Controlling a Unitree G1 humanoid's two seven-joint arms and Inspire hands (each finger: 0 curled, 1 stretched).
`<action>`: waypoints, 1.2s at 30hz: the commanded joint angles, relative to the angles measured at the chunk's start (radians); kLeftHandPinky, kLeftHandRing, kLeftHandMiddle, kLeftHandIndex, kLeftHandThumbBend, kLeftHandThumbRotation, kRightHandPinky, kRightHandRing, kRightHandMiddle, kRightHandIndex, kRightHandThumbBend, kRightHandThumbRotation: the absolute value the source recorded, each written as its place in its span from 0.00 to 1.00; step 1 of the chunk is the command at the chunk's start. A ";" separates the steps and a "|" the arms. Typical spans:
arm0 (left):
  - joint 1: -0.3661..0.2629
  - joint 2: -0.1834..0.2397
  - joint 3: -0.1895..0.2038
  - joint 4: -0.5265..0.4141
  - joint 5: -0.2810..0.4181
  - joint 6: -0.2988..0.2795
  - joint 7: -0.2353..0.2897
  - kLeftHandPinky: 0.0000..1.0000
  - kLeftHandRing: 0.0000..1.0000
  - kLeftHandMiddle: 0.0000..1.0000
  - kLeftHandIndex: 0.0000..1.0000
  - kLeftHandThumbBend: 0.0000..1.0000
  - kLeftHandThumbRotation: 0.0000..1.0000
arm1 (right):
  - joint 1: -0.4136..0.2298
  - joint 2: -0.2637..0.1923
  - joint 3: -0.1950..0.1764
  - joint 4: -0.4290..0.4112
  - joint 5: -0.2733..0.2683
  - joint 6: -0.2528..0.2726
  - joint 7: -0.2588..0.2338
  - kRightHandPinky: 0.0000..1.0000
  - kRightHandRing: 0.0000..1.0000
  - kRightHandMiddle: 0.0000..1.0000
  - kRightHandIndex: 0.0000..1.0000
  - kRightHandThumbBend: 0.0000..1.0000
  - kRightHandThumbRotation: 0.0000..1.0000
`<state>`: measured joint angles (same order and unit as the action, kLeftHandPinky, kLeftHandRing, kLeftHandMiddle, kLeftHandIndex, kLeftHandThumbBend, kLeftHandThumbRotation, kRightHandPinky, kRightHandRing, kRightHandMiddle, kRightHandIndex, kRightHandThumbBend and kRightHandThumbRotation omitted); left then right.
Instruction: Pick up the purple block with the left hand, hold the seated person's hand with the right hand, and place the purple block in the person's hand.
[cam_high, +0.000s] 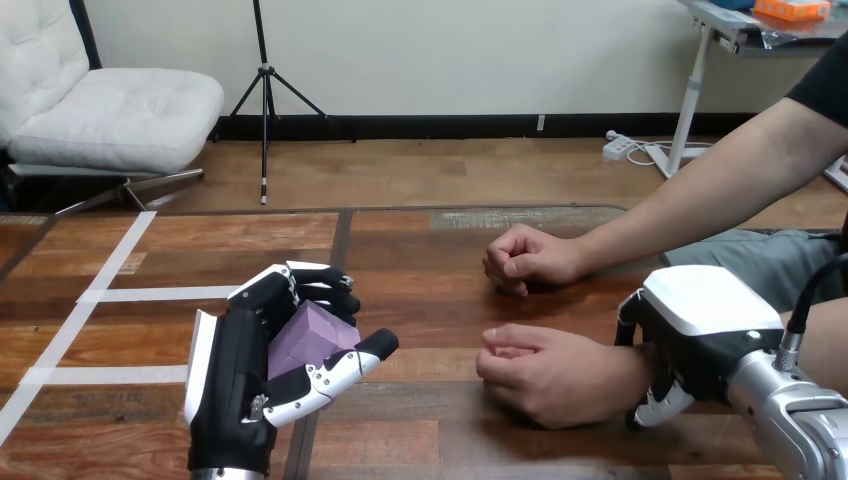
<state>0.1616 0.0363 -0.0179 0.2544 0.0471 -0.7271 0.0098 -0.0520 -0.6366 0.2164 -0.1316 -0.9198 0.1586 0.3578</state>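
Block: one purple block (312, 335), a smooth matte cube, clasped between the curled fingers and thumb of the left robot hand (238, 385), at the near left of the table (430, 285).
Table: grainy brown wood planks with white tape strips.
Wrist: the right robot hand (705, 325) is curled round the wrist of the person's nearer hand (545, 372).
Fists: two; the person's farther hand (525, 258) also rests loosely closed.
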 joint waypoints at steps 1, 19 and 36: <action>-0.043 -0.008 -0.001 -0.042 0.000 -0.009 -0.001 0.38 0.43 0.49 0.51 0.76 0.00 | -0.036 -0.007 -0.058 -0.079 0.022 0.007 -0.017 0.28 0.37 0.45 0.51 0.79 0.00; -0.054 -0.012 -0.008 -0.039 -0.013 -0.020 -0.019 0.38 0.44 0.50 0.51 0.76 0.00 | -0.032 -0.003 -0.065 -0.156 0.014 0.033 0.012 0.33 0.42 0.49 0.53 0.77 0.00; -0.060 -0.026 -0.017 -0.048 -0.026 -0.016 -0.044 0.38 0.43 0.49 0.51 0.76 0.00 | -0.027 0.000 -0.072 -0.191 0.024 -0.017 -0.021 0.34 0.43 0.50 0.54 0.78 0.00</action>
<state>0.1596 0.0196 -0.0266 0.2544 0.0364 -0.7272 -0.0280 -0.0374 -0.6364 0.1738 -0.2824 -0.9003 0.1561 0.3722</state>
